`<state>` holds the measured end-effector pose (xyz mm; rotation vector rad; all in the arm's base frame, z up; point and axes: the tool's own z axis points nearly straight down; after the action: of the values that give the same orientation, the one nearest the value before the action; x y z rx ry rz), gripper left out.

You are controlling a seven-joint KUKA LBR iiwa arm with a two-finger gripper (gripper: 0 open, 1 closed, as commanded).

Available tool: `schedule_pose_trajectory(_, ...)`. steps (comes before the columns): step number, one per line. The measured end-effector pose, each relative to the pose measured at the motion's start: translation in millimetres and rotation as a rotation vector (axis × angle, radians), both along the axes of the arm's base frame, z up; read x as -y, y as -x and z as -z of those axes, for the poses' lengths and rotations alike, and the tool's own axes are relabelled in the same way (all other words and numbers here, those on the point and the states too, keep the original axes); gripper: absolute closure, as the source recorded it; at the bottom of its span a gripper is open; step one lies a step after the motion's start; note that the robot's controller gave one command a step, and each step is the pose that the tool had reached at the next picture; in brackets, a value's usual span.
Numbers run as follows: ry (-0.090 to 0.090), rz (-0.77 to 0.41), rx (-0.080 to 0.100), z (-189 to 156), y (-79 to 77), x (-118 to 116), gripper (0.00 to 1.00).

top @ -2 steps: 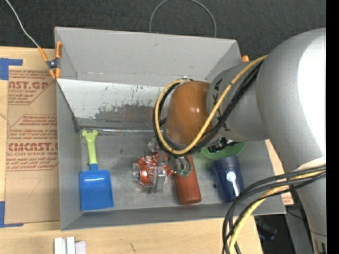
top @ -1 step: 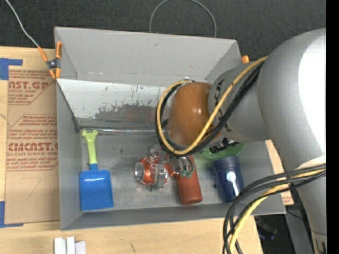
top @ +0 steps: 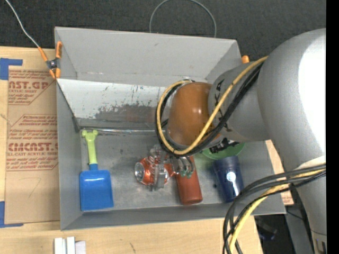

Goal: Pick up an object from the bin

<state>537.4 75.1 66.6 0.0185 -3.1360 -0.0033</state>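
Observation:
My gripper point(top: 170, 163) hangs low in the bin's front middle, just under the arm's orange cover. It is right over a crushed red and silver can point(top: 149, 173) and touches or nearly touches the can's top right side. Directly to the right of the can, a red-brown cylinder point(top: 189, 188) lies on the floor with its upper end tucked under the gripper. The cover hides most of the gripper, so I cannot tell how its jaws stand.
A blue toy shovel point(top: 96, 188) with a yellow-green handle lies at the front left. A dark blue bottle point(top: 228, 178) lies at the front right, and a green object point(top: 225, 150) lies behind it, partly under the arm. The arm covers the bin's right side.

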Motion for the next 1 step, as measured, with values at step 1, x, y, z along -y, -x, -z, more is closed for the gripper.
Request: schedule_pose_trajectory(1,0.000,0.000,-0.002,-2.9,0.7,0.0,1.00)
